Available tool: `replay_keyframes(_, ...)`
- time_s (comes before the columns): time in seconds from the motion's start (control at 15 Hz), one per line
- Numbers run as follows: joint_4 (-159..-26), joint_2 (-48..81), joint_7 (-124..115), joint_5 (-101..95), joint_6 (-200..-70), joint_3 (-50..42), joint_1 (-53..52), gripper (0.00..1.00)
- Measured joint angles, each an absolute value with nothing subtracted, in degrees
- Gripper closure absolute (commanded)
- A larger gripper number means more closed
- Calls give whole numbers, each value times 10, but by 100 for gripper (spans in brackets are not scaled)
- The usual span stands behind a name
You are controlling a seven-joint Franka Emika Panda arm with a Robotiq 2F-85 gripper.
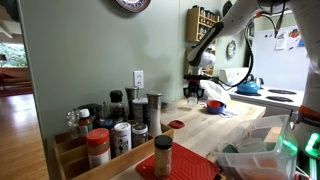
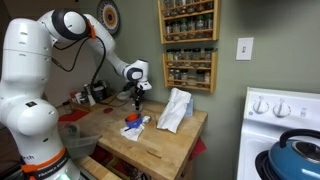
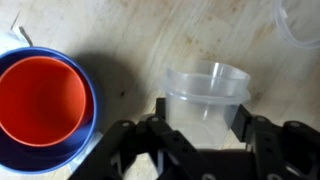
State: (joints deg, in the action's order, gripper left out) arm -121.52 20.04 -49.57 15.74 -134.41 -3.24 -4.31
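In the wrist view a clear plastic cup [image 3: 205,92] is held above the wooden counter [image 3: 130,40]. My gripper [image 3: 200,112] is shut on it, one black finger pressed against each side wall. To its left an orange cup [image 3: 40,98] sits inside a blue bowl [image 3: 88,125], apart from the fingers. In both exterior views the gripper [image 1: 193,93] [image 2: 137,96] points down, low over the counter, by the blue and red dishes [image 1: 213,105] [image 2: 131,122]. The clear cup is too small to make out there.
The rim of another clear container [image 3: 302,25] shows at the top right of the wrist view. A white crumpled cloth [image 2: 175,110] lies on the counter beside a wall spice rack [image 2: 188,45]. A blue kettle [image 2: 296,155] sits on the stove. Spice jars [image 1: 110,125] crowd the foreground.
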Motion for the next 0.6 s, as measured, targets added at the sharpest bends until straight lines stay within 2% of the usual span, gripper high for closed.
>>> replay_keyframes(0.33, -1220, 169, -723, -22, -1322, -92, -182, 63)
replay_keyframes(0.6, -1219, 163, -885, -182, -1260, -71, -204, 63)
